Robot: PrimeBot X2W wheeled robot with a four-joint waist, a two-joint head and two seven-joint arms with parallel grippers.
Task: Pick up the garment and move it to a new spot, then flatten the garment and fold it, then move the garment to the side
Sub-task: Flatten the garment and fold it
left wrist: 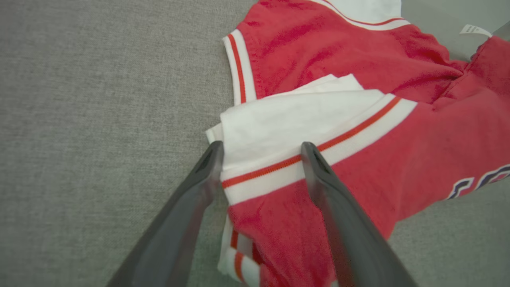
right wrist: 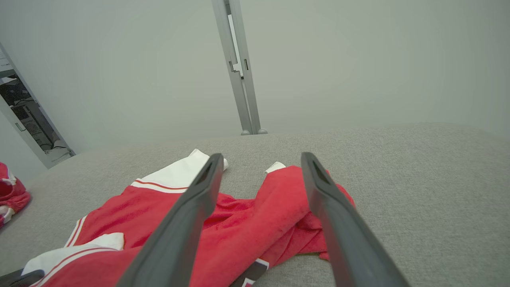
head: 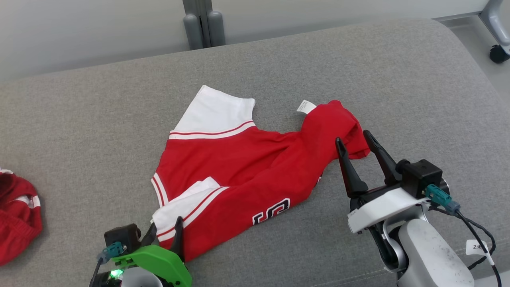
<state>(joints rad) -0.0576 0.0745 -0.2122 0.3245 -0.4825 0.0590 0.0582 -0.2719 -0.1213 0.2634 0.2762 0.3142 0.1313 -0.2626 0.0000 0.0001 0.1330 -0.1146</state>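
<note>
Lying partly spread at the centre of the head view, the red garment (head: 239,167) rests on the grey fabric worktop (head: 99,131). One white sleeve points toward 12 o'clock. A second white sleeve, folded over the red body, points toward 7 o'clock. The 2 o'clock end of the garment is bunched into a raised red fold, and a white label (head: 306,106) sticks out just beside it. Part of a black-and-white printed emblem (head: 271,211) shows near the 6 o'clock hem.

The left claw (head: 166,227), at 7 o'clock, stands wide. In the left wrist view its two dark fingers (left wrist: 191,207) straddle the striped white cuff, and the cloth lies loose between them.

The right claw (head: 352,139), at 4 o'clock, is likewise wide, with one fingertip on either side of the bunched red fold. Whether the tips touch the cloth cannot be told.

A second red cloth (head: 16,223) lies at the 8 o'clock edge, well apart from the garment. A grey post (head: 203,24) stands beyond the worktop at 12 o'clock.
</note>
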